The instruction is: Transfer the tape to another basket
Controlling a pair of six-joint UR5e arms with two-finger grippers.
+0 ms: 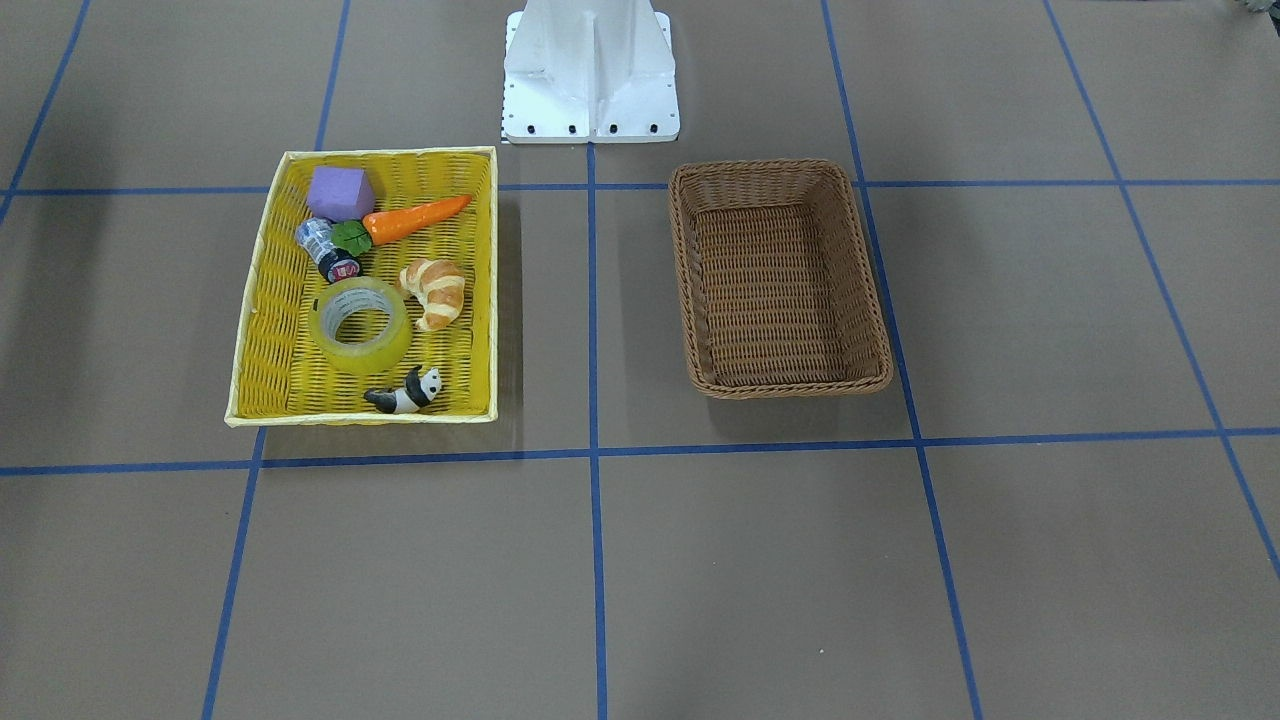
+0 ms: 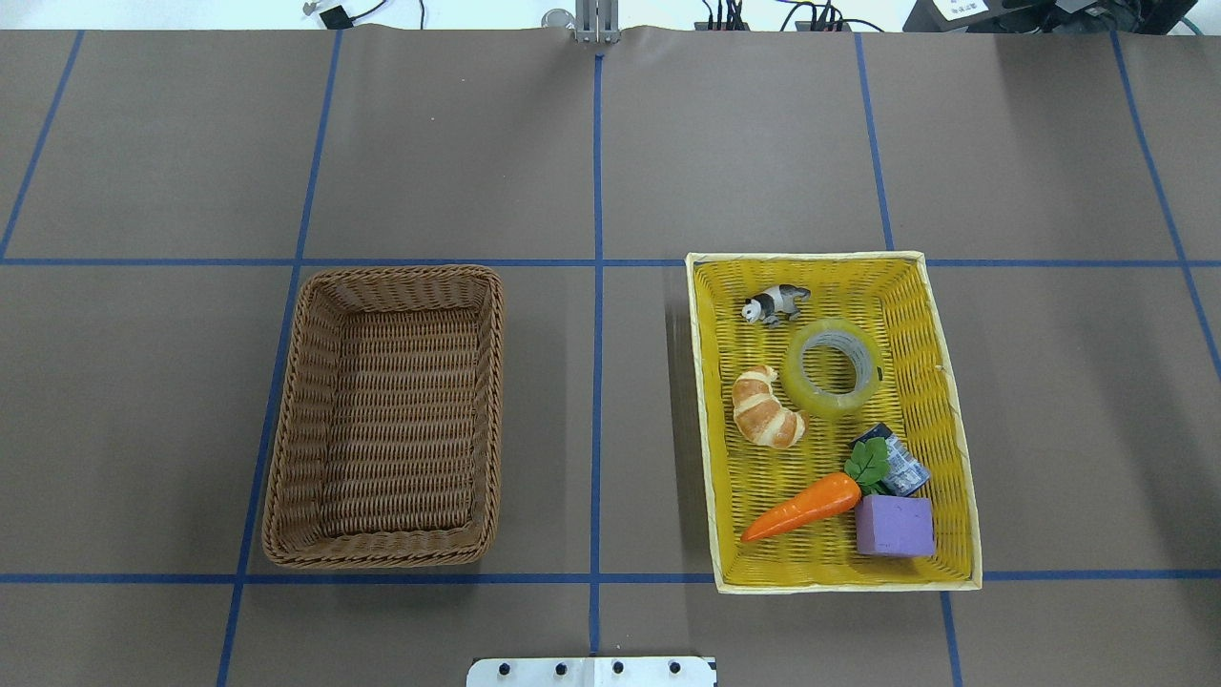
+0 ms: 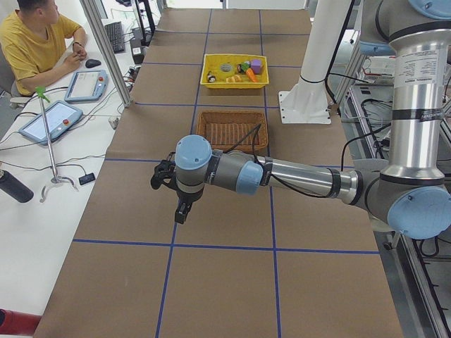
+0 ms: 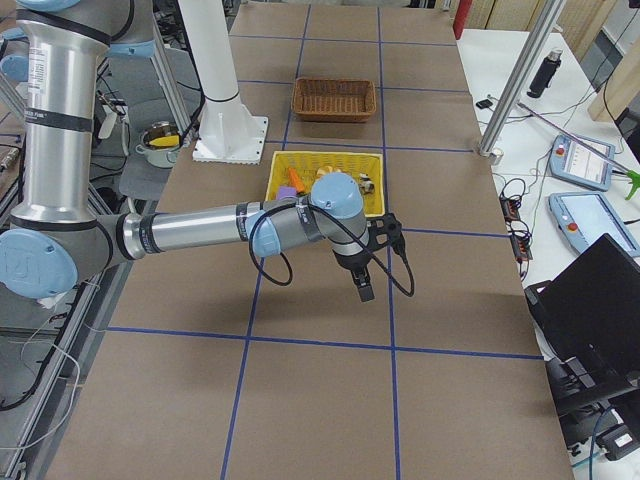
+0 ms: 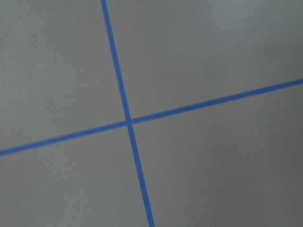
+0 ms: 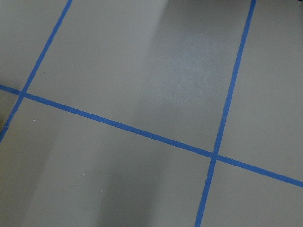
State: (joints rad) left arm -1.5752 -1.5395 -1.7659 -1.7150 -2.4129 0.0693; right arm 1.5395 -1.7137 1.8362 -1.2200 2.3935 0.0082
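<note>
The tape (image 1: 372, 352), a wide yellowish translucent roll with a white core, lies flat in the yellow woven basket (image 1: 268, 345), between a toy croissant (image 1: 436, 292) and a panda figure (image 1: 406, 392). It also shows in the overhead view (image 2: 811, 386). The brown wicker basket (image 1: 780, 168) stands empty beside it, also in the overhead view (image 2: 396, 275). My left gripper (image 3: 182, 211) hangs over bare table, short of the brown basket. My right gripper (image 4: 362, 290) hangs over bare table, short of the yellow basket. I cannot tell if either is open or shut.
The yellow basket also holds a toy carrot (image 1: 415, 219), a purple block (image 1: 340, 192) and a small silver-and-black cylinder (image 1: 326, 249). The white robot base (image 1: 590, 75) stands behind the baskets. An operator (image 3: 39, 39) sits at a side desk.
</note>
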